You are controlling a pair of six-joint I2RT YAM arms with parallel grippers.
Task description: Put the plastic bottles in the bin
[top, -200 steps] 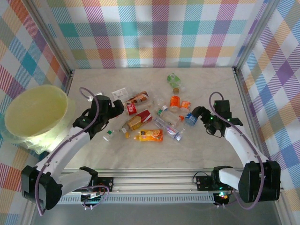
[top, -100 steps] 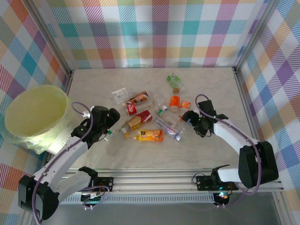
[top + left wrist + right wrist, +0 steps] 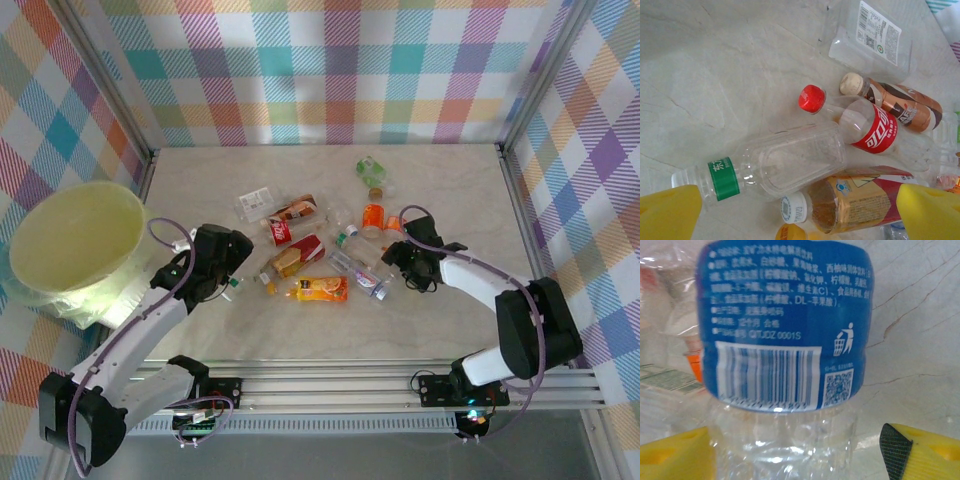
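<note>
The right pincer (image 3: 394,250) has swung left to straddle, released, a blue-labelled bottle (image 3: 785,325) on the surface (image 3: 450,180); the left pincer (image 3: 799,205) gapes over a green-labelled bottle (image 3: 775,167), well apart from the bin (image 3: 75,240).

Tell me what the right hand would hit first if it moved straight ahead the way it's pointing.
Most likely the clear plastic bottle with the blue label, lying between the open yellow fingers of the right hand; depth is hard to judge, but nothing sits nearer.

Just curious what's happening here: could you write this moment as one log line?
left gripper: open, over green-label bottle | right gripper: open, around blue-label bottle | bin: no bottle visible inside
</note>
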